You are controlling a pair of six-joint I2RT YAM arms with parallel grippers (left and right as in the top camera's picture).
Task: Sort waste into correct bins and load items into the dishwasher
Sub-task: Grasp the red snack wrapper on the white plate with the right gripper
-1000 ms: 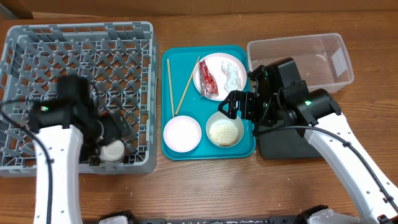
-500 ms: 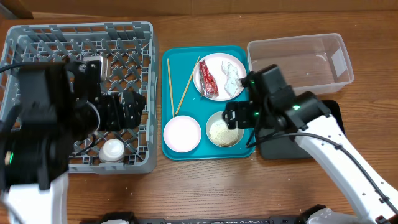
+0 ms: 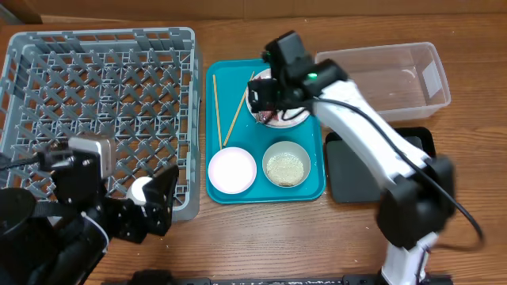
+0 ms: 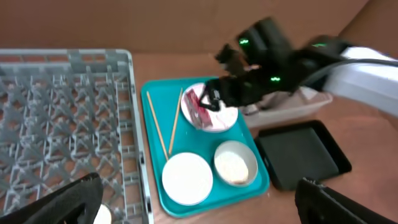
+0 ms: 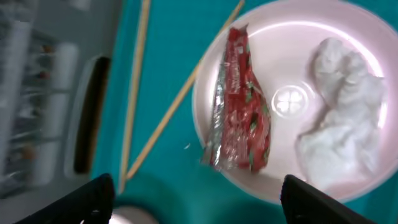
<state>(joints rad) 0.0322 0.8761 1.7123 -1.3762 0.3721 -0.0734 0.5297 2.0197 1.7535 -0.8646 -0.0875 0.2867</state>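
No text, brand or number can be read anywhere. The crumpled red-and-white plastic wrapper (image 5: 241, 118) on the round white plate (image 5: 292, 37) carries small printed marks, too blurred to make out. The clear rectangular plastic tub (image 3: 380, 79) bears a pale sticker (image 3: 432, 78) whose face is illegible.

Overhead: right arm (image 3: 364, 134) crosses the black tray (image 3: 348, 182) and hides much of the upper plate (image 3: 287, 120). Left arm (image 3: 71, 229) is sharp, cut by the lower edge, and covers the rack's (image 3: 95, 79) near corner.

Right wrist: only the tips of the fingers (image 5: 87, 199) show, at the bottom corners.

Left wrist: clear tub (image 4: 298, 112) sits mostly behind the blurred right arm.
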